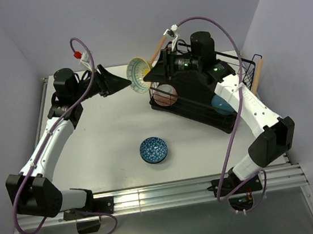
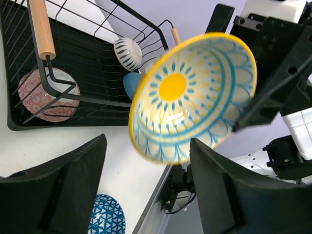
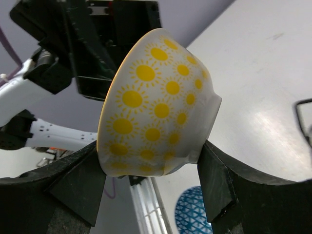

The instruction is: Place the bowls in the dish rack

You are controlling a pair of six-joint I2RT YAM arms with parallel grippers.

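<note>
While we are clamping the yellow bowl in our right gripper beside the dish rack, our left gripper is gaping empty.

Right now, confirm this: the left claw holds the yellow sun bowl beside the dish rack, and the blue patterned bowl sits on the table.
Wrong claw: the right claw holds the yellow sun bowl beside the dish rack, as the right wrist view shows; the left claw is open. The blue patterned bowl sits on the table.
</note>
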